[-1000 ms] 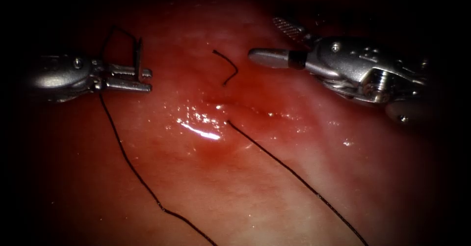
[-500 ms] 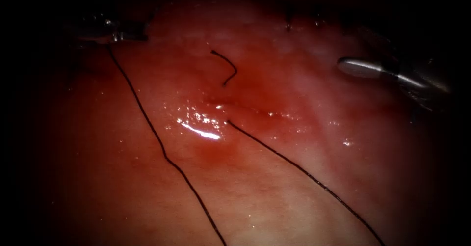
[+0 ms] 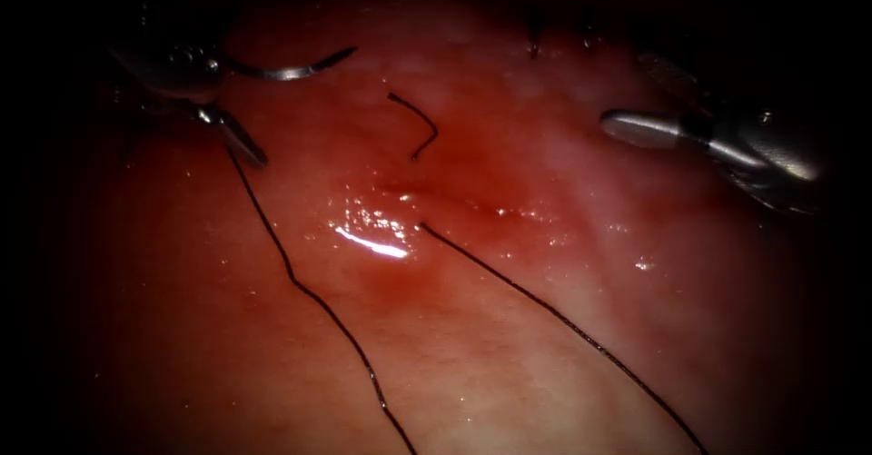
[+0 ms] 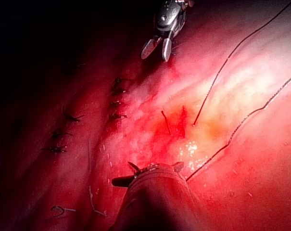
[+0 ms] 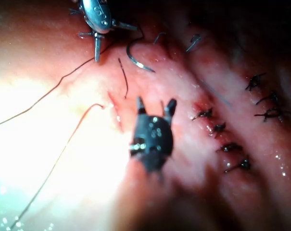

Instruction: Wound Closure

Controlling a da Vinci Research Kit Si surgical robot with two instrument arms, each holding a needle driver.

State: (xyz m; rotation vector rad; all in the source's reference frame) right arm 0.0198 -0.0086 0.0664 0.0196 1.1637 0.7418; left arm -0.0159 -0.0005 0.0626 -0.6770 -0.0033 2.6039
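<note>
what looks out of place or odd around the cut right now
Nothing looks damaged. One short loose black thread end curls on the red pork tissue above the cut. The left end effector is open and empty, with the curved steel needle on the tissue beside it; the right end effector is open, empty.

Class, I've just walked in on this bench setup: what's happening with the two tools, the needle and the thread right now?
This is suturing practice on pork tissue. The left tool, left of the cut, has the curved needle beside its open jaws; the needle lies on the tissue, with the thread trailing down from that tool. The right tool hangs right of the cut with open jaws holding nothing. A second strand leaves the cut, and a short thread end sticks up above it.
</note>
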